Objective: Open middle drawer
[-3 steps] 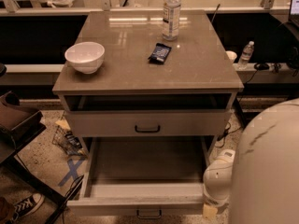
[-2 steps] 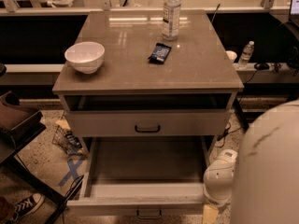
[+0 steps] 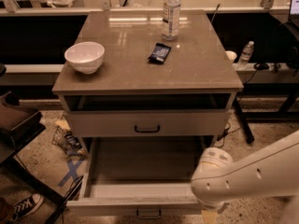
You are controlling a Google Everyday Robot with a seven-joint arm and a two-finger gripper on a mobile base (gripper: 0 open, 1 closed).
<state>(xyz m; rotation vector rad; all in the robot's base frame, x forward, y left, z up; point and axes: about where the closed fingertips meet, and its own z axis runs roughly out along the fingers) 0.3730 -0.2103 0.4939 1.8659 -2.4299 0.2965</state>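
Observation:
The middle drawer [image 3: 140, 192] is pulled far out at the bottom of the pale-grey cabinet, and its empty floor shows. Its small dark bar handle [image 3: 148, 213] sits at front centre near the lower edge of the view. Above it is the taller-fronted top drawer [image 3: 107, 123] with a larger handle [image 3: 147, 128]. The lowest drawer is hidden. My white arm [image 3: 252, 171] comes in from the lower right. Its wrist points down at the drawer's front right corner, and the gripper [image 3: 209, 217] is cut off by the lower edge.
On the cabinet top [image 3: 126, 59] stand a white bowl [image 3: 84, 56], a dark snack packet [image 3: 159, 53] and a clear water bottle [image 3: 171, 12]. A dark chair or cart [image 3: 18, 125] stands at the left, with a shoe [image 3: 25, 205] and clutter [image 3: 67, 139] on the floor.
The bulky white upper part of my arm has dropped out of the right side, leaving a slimmer link in view. The wrist has shifted slightly left and up. The drawer stays open.

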